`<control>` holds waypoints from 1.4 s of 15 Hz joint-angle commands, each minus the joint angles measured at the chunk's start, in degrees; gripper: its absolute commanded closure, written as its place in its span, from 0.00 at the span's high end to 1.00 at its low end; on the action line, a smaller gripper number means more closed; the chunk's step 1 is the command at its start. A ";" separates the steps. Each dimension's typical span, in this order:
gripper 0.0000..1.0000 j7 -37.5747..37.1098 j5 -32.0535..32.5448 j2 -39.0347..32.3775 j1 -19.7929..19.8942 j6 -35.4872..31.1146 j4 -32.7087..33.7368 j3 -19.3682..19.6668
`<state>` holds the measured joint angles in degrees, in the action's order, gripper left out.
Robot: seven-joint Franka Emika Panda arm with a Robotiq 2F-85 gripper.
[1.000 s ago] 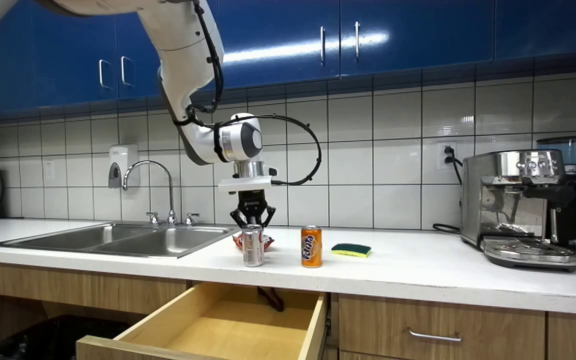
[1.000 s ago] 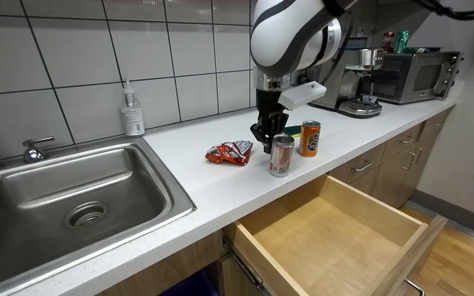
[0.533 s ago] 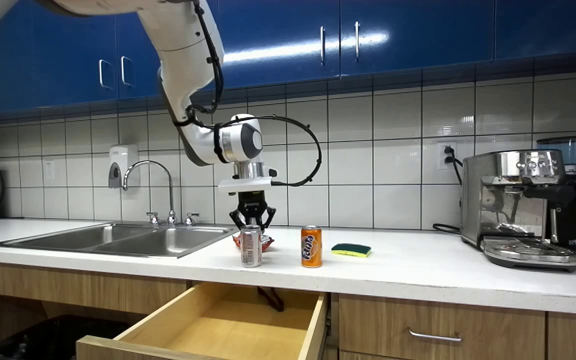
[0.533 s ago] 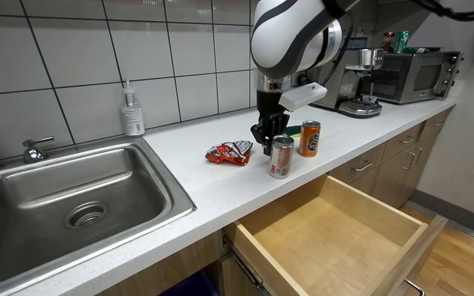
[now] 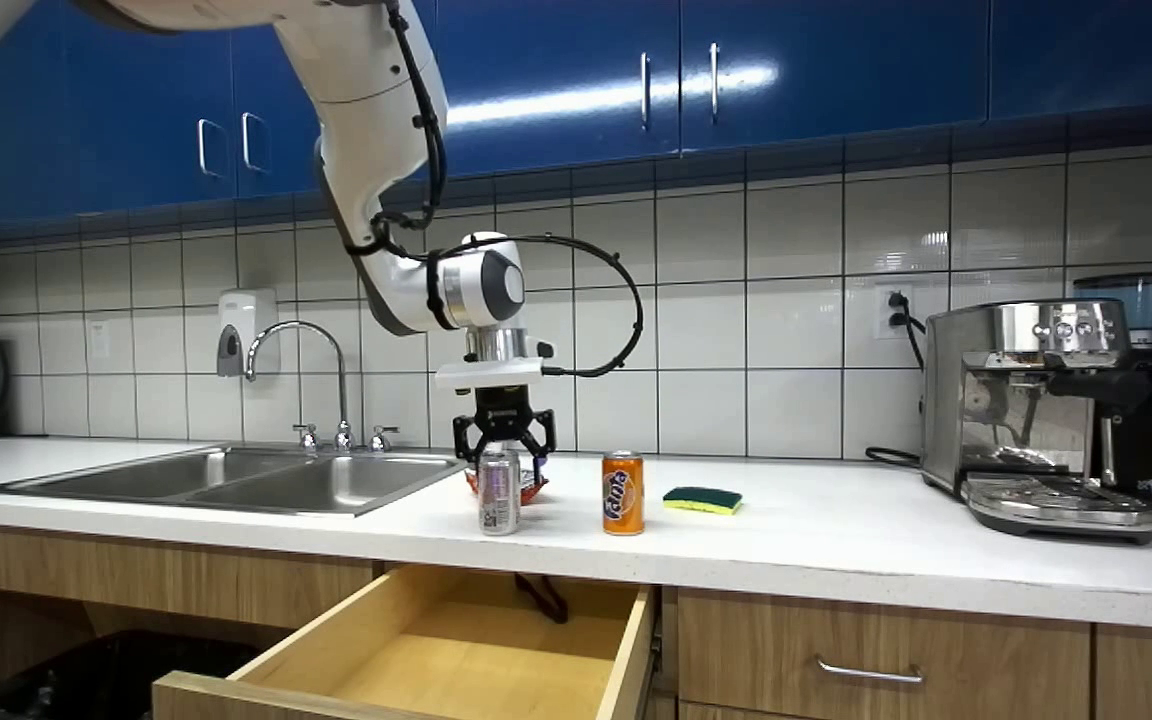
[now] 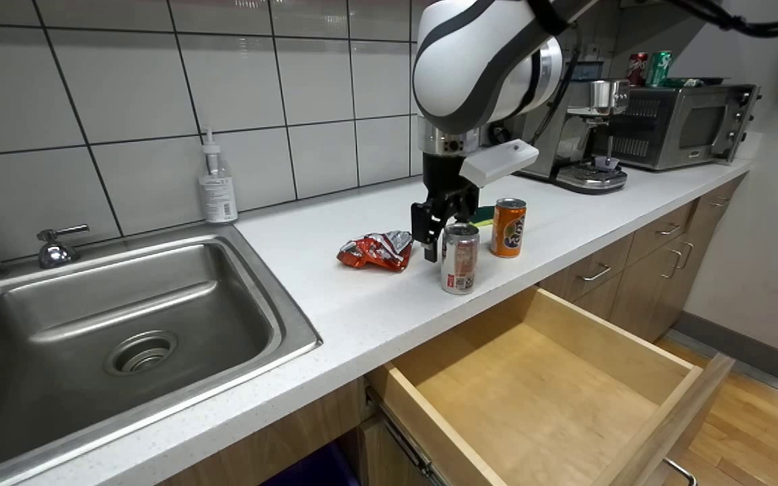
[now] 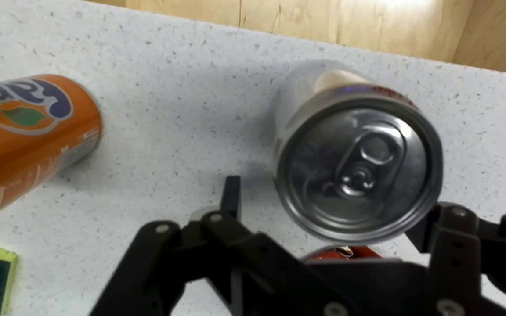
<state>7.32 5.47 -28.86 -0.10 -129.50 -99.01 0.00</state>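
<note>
The pincer (image 7: pixel 327 212) points downward over the table (image 6: pixel 335 307), at the end of the white arm (image 5: pixel 376 150). Its jaws are spread wide apart, with the grip unengaged.

The silver can (image 6: pixel 460 260) stands upright on the table near the front edge, just beside the pincer. In the wrist view, the lid and its tab appear between the two fingers (image 7: pixel 232 193), offset toward the table edge, and the rim overlaps the finger at the right of that view. Contact between the rim and that finger cannot be determined.

A crumpled red and silver wrapper (image 6: pixel 375 251) lies on the table between the sink (image 6: pixel 179 290) and the pincer; part of it shows behind the silver can in an exterior view. An orange can (image 5: pixel 623 493), marked Fanta, stands upright near the silver can and apart from it. A green and yellow sponge (image 5: pixel 702 500) lies flat on the orange can's other side.

Below the table edge, a wooden drawer (image 6: pixel 544 385) is pulled out in front of the silver can. A pump bottle (image 6: pixel 218 192) stands against the tiled wall at the sink corner. Farther along the table are a coffee machine (image 5: pixel 1026 400) and a microwave (image 6: pixel 672 128), the latter carrying a red can (image 6: pixel 637 69) and a green can (image 6: pixel 659 67). Blue cupboards (image 5: pixel 836 60) hang above.
</note>
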 commanded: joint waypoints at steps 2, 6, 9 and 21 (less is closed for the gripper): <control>1.00 0.07 -0.80 2.48 0.21 0.23 -3.00 -0.69; 1.00 0.00 -0.70 3.59 -0.09 -0.41 -5.47 -1.03; 1.00 -0.05 -0.81 4.57 -0.07 -0.86 -7.00 -1.22; 0.58 0.27 -1.40 6.62 0.47 -1.27 -9.75 -1.17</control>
<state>7.32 5.25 -24.40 -0.13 -130.10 -106.61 -0.83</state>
